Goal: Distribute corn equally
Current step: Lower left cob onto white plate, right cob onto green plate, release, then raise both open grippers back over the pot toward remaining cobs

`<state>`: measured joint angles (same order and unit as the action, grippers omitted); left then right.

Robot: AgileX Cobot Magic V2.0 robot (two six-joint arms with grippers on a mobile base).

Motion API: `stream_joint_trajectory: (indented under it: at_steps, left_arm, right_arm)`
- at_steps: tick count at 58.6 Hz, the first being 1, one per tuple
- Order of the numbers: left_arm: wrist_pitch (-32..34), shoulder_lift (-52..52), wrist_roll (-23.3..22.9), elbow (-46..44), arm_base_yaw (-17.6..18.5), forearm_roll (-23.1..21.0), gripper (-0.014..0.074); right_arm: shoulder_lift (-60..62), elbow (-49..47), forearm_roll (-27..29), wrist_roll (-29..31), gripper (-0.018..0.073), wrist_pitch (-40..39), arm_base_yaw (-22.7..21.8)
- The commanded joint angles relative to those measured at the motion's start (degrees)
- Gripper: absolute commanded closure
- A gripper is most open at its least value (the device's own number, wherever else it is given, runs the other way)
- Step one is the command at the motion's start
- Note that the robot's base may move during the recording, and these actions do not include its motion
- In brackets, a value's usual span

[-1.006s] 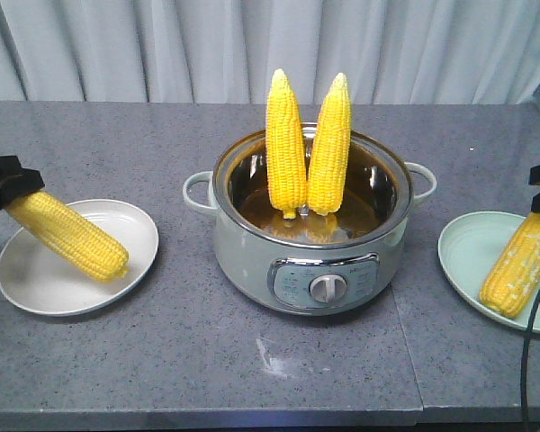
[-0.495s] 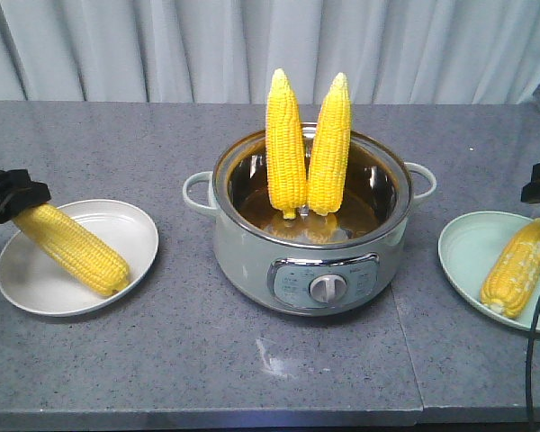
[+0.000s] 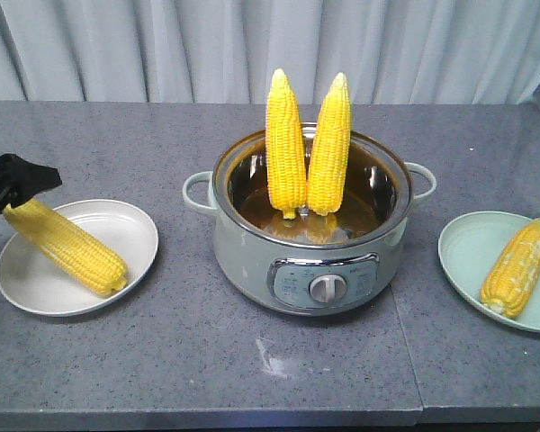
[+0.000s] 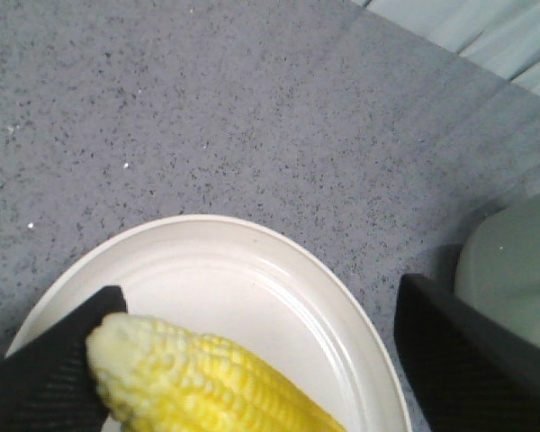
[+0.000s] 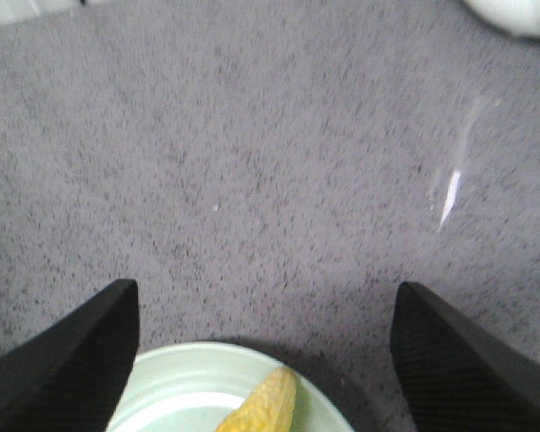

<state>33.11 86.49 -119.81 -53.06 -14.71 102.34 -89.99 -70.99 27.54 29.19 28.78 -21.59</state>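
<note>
L gripper [image 3: 18, 184] is hanging wide open over the far-left rim of the white plate [image 3: 36, 288]. One finger [image 4: 45, 378] is sitting right against the upper end of the left cob [image 3: 67, 247], the other well apart. R gripper [image 5: 265, 301] is gaping too, holding nothing, w/ the right cob [image 3: 517, 268] lying on the green plate [image 3: 468, 243], which is running off the right edge. Two cobs [image 3: 285, 144] are standing in the pot [image 3: 310, 261]. Bare counter [image 3: 162, 360] is lying btwn pot & plates. Vs 0.5 s ago: L jaws are spreading wider, and R gripper is lifting almost out of front view.
</note>
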Motion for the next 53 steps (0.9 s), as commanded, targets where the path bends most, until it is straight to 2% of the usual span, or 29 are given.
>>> stream_joint_trajectory:
  at_steps: [1, 14, 24, 29, 35, 43, 53]
  left_arm:
    - [0.2, -1.8, 0.0, -3.7, 0.1, 0.2, 0.0019]
    - [0.7, -1.8, 1.1, -8.5, 0.1, 0.2, 0.0024]
    - [1.1, -1.8, 5.6, -10.1, 0.1, 0.2, 0.0024]
    - [3.6, -1.8, 5.8, -11.2, 0.1, 0.1, 0.0024]
    - [7.5, -1.8, 4.6, -13.1, 0.1, 0.0, 0.0024]
    - [12.4, -1.8, 1.3, -16.6, 0.7, 0.1, 0.0026]
    - [14.2, -1.8, -0.6, -22.9, 5.6, 0.1, 0.0045]
  right_arm:
    - [3.3, -1.8, 1.0, 0.5, -0.0003, -4.0, -0.3]
    - [3.7, -1.8, 1.2, 0.5, -0.0003, -4.1, -0.3]
    - [3.7, -1.8, 1.9, 0.5, -0.0003, -4.0, -0.3]
    - [3.7, -1.8, 4.2, 0.6, -0.0003, -3.1, -0.3]
    - [4.2, -1.8, 8.6, 2.1, -0.0003, -1.1, -0.2]
    - [5.0, -4.5, 17.9, 9.1, -0.0003, 6.0, -0.2]
    - [5.0, -12.4, 32.9, 17.7, -0.0003, 20.7, -0.2]
